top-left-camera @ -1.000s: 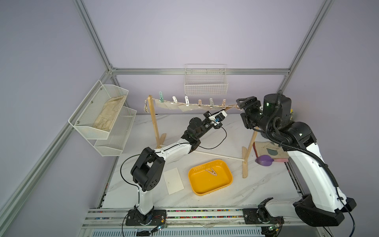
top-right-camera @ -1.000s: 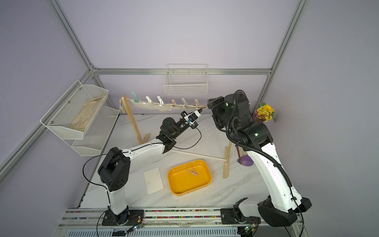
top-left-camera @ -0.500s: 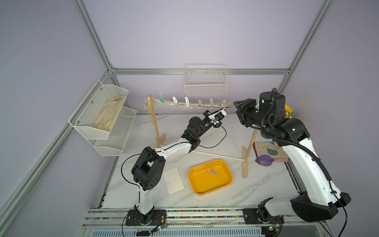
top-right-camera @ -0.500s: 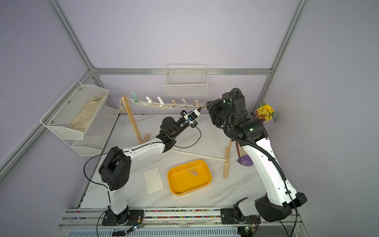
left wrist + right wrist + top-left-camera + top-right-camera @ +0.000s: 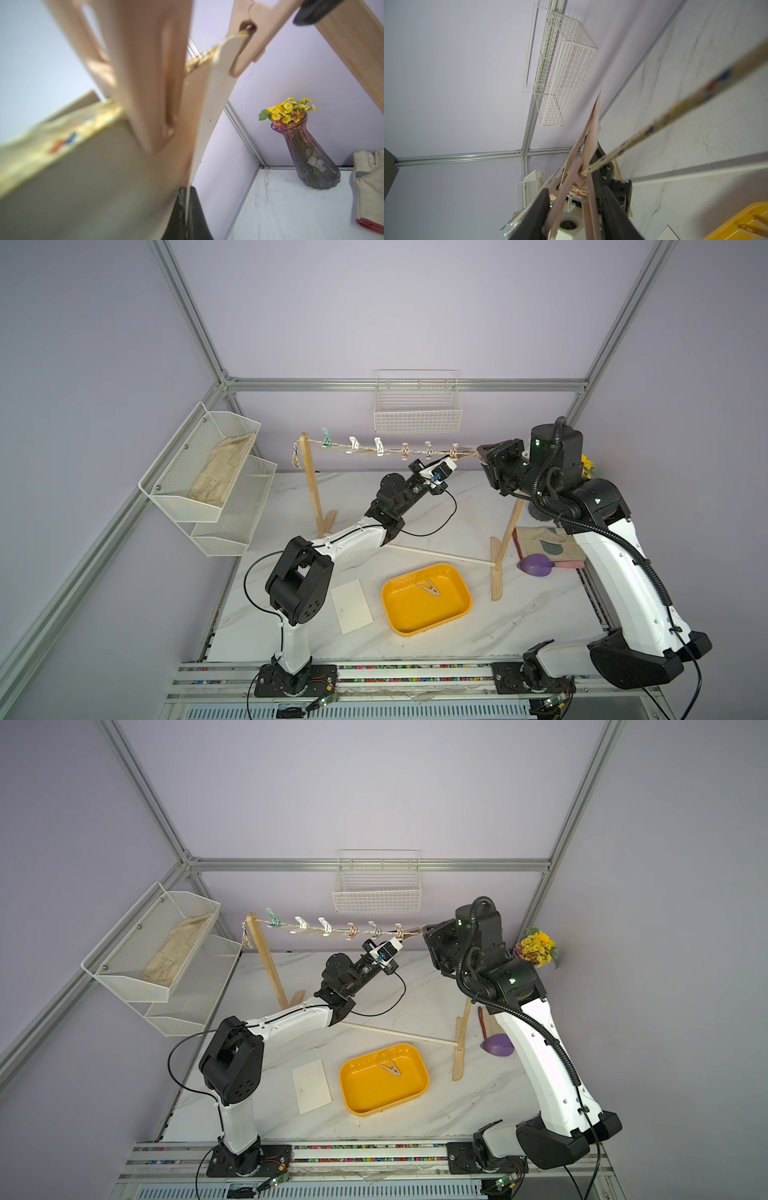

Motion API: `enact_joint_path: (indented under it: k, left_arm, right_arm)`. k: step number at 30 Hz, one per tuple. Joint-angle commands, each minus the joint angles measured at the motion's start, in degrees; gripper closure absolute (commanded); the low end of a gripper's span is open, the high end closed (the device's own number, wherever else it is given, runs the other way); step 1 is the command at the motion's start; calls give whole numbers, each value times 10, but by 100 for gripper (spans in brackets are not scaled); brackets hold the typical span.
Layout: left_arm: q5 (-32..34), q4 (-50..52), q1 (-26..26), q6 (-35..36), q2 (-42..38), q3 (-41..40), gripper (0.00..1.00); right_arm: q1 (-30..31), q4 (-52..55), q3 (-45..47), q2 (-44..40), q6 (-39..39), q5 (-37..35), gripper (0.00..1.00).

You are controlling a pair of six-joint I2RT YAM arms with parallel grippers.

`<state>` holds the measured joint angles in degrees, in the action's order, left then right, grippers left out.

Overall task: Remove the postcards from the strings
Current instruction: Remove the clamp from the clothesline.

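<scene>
Over table (image 5: 540,614), left arm (image 5: 353,537) high at postcard (image 5: 207,104), right arm (image 5: 615,572) at clothespin (image 5: 571,178)

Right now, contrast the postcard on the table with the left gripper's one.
The table postcard lies flat beside the yellow tray; the held postcard hangs. The table postcard is unclipped; the held postcard is pegged to the rope and pinched by the left gripper. Both are thin pale cards.

I see the tray (image 5: 415,612) at six o'clock from the string (image 5: 390,450), a clothespin (image 5: 429,587) in it, a postcard (image 5: 352,605) at its nine.
</scene>
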<state>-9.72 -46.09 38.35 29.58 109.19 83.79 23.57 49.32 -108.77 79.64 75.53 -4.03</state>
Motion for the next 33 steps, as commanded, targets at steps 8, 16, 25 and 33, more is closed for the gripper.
enact_joint_path:
  k: [8, 16, 25, 33]
  left_arm:
    - [4, -17, -5, -12, 2, 37, 100]
    - [1, -22, -4, -17, -1, 23, 100]
    - [6, -31, 10, -9, -8, -15, 100]
    - [24, -38, 23, -5, -12, -43, 100]
  right_arm:
    - [-10, -9, -7, -8, 5, 15, 71]
    - [-14, -11, -18, -8, -11, 21, 75]
    - [-14, -5, -22, -37, -61, 26, 78]
    - [-13, -2, -14, -57, -73, 48, 78]
